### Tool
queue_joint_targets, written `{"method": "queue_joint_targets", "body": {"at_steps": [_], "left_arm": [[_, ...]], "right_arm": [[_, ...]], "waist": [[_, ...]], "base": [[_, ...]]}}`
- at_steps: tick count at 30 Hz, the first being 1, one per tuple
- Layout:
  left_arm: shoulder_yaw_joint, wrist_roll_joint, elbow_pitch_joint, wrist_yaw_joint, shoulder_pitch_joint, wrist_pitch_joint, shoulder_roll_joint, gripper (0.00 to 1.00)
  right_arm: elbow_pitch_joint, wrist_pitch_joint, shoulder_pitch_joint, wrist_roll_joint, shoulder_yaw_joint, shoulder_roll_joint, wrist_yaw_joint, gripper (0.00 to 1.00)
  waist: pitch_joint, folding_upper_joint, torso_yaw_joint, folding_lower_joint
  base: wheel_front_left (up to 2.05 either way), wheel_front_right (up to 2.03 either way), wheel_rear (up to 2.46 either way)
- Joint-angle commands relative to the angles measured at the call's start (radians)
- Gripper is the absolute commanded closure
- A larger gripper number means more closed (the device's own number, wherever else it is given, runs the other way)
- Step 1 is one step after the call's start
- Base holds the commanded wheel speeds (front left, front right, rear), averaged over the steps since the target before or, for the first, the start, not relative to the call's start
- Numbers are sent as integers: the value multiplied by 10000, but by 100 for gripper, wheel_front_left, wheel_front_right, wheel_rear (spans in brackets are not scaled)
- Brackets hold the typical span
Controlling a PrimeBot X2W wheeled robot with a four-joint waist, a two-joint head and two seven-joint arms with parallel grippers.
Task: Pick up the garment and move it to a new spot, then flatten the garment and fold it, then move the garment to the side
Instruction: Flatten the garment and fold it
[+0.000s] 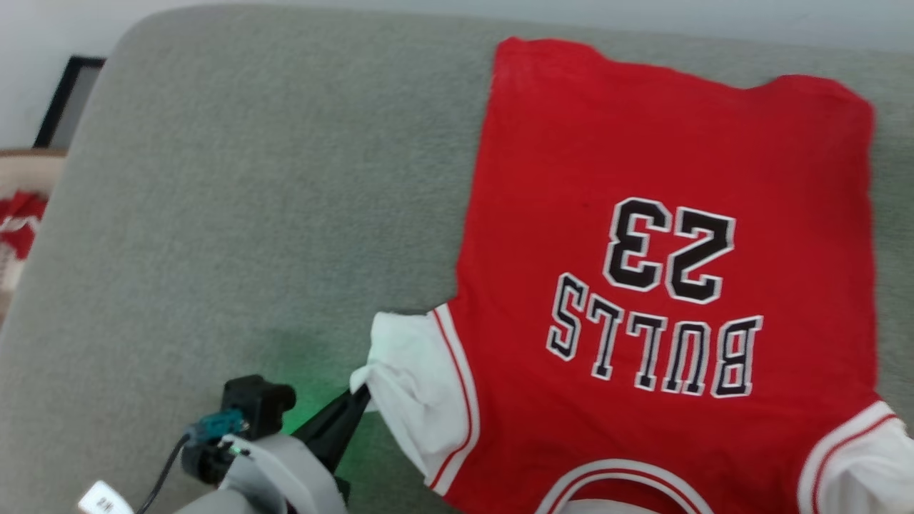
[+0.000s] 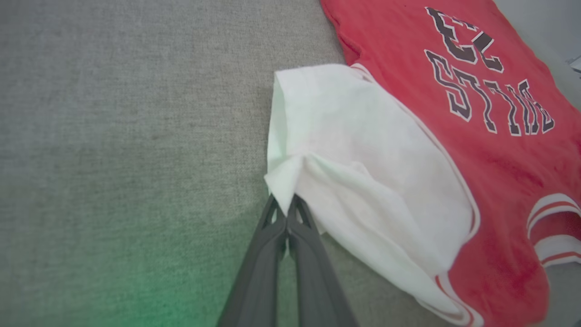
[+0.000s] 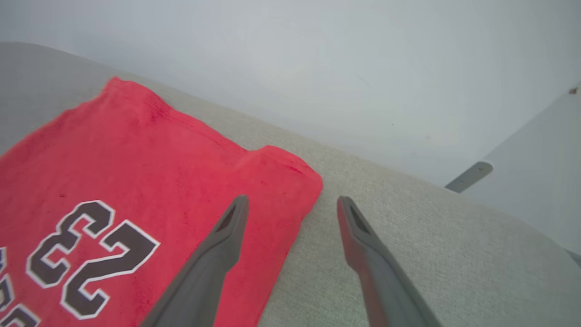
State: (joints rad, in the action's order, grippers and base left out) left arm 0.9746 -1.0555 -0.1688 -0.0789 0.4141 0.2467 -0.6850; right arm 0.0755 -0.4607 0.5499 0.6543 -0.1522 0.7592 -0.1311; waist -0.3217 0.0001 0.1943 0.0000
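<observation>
The garment [image 1: 664, 235], a red shirt printed "BULLS 23" with white sleeves, lies spread flat on the grey cushion [image 1: 250, 200], print facing up and upside down to me. My left gripper [image 1: 360, 391] is shut on the tip of its white left sleeve [image 2: 354, 159], pinched at the sleeve's edge [image 2: 287, 200]. My right gripper [image 3: 292, 204] hangs open above the garment's far hem corner [image 3: 277, 181], one finger over red cloth, the other over bare cushion, nothing between them.
The grey cushion's rounded far edge [image 1: 285, 14] meets a pale wall. A beige basket [image 1: 18, 214] with red-and-white cloth stands past the cushion's left side, a dark frame [image 1: 68, 100] behind it. Bare cushion spreads left of the garment.
</observation>
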Motion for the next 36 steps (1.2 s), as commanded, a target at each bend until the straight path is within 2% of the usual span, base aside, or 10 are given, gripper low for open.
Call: {"method": "queue_joint_targets", "body": {"at_steps": [1, 6, 10, 17, 18, 19, 21, 24, 30, 36], "left_arm": [[43, 103, -71, 113, 213, -9, 158, 100], [171, 249, -403, 423, 630, -60, 594, 100], [221, 316, -672, 615, 849, -37, 865, 100], [301, 353, -1190, 879, 1107, -53, 1281, 100], [297, 345, -1274, 914, 1141, -61, 1321, 100], [283, 341, -1343, 947, 1172, -53, 1356, 100], [255, 354, -1483, 994, 1213, -44, 1417, 100], [174, 316, -1693, 1056, 1228, -38, 1466, 100], [-29, 303, -1977, 1067, 1102, 29, 1393, 100], [-197, 146, -2076, 931, 860, 27, 1179, 100]], "right_arm": [[638, -235, 545, -151, -160, -125, 7, 0], [3026, -1158, 2269, -599, -553, -405, 8, 0], [4718, -1879, 3277, -1000, -414, -710, 7, 0], [6960, -3073, 4069, -1536, -168, -1341, 1, 0], [7143, -3249, 4022, -1582, -286, -1462, 1, 22], [7223, -3360, 4014, -1539, -406, -1560, -5, 100], [7258, -3655, 3878, -1537, -814, -1598, -24, 100], [7179, -3395, 3985, -1420, -934, -1297, -12, 100], [7039, -3314, 4007, -1097, -1340, -1139, -12, 100], [5930, -3242, 3262, -487, -2301, -556, -12, 100]], "waist": [[-540, -1, 626, 0], [-956, -1, 1159, 0], [-1280, -1, 1449, 0], [-1675, -1, 1782, 0], [-1706, -1, 1801, 0], [-1734, -1, 1816, 0], [-1753, -1, 1832, 0], [-1765, -1, 1798, 0], [-1559, -1, 1487, 0], [-1080, -1, 1019, 0]], "base": [[0, 0, 0], [0, 0, 0], [0, 0, 0], [0, 0, 0], [0, 0, 0], [0, 0, 0], [0, 0, 0], [0, 0, 0], [0, 0, 0], [0, 0, 0]]}}
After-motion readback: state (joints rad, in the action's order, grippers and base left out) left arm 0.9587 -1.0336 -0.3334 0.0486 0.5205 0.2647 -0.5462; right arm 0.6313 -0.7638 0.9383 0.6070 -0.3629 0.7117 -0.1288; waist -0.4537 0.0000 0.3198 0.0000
